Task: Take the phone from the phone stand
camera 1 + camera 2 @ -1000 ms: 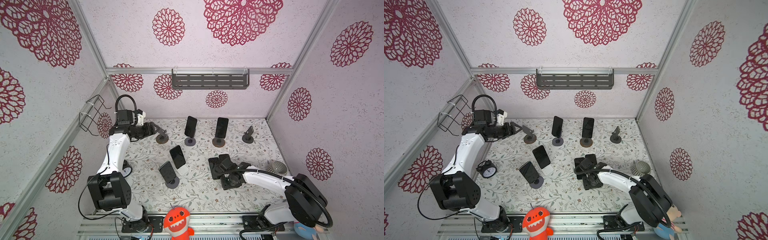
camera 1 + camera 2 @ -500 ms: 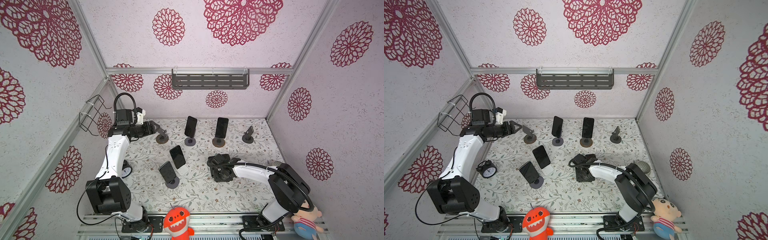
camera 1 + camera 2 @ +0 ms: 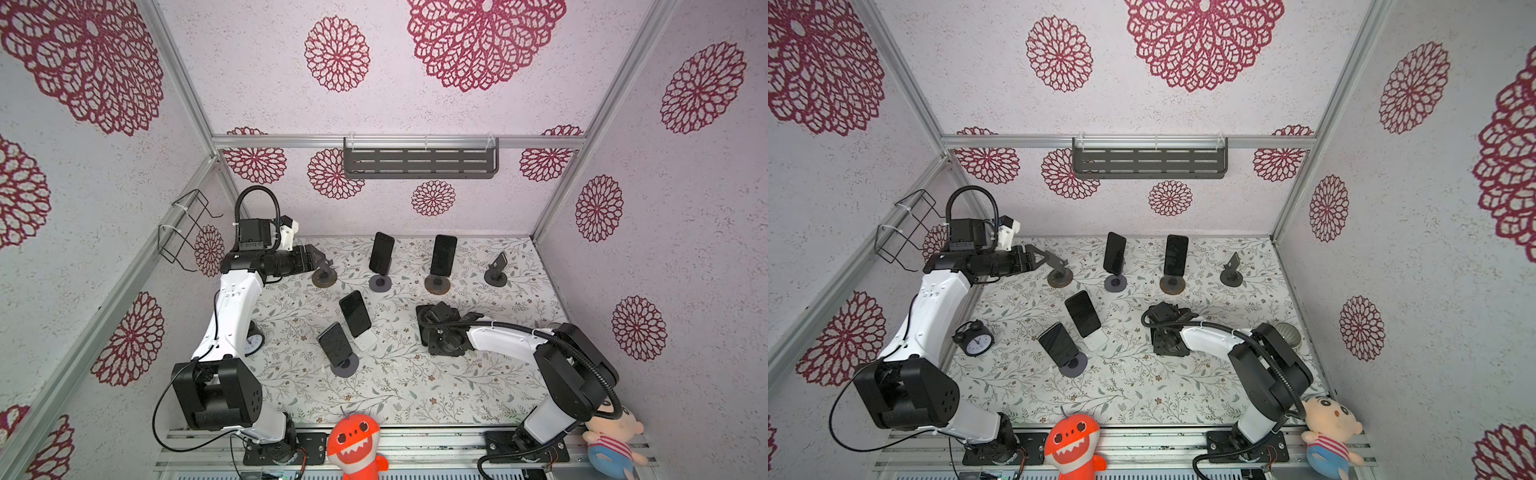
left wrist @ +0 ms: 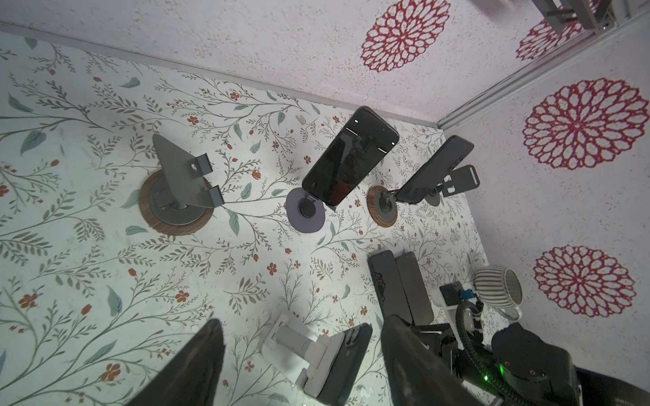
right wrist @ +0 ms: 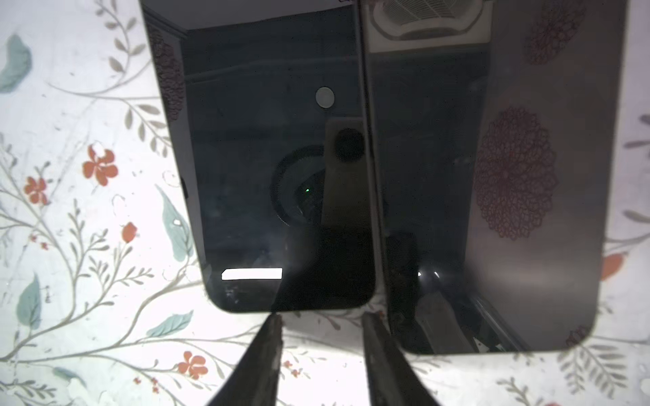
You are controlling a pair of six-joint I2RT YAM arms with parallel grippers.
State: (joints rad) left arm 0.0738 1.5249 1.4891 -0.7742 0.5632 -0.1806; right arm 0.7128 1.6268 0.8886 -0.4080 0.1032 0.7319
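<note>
The right hand [image 5: 322, 318] hovers open and empty at the end of two phones [image 5: 274, 158] lying flat toward the table [image 3: 415, 395]'s right edge, so a set-down looks finished. The left hand [image 4: 302, 320] is open beside the empty stand [image 3: 324, 276] near the back-left corner. The likely next move is to grip the back-row phone [image 3: 381, 252] by its edges and lift it off its stand [image 3: 380, 283].

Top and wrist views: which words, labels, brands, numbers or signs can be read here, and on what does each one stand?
No text can be read in any view.
Dial of the alarm clock: numerals too small to read.
Screens of the flat phones, right wrist view: dark, only reflections.
Screen of the standing phone, left wrist view: dark, no text.
</note>
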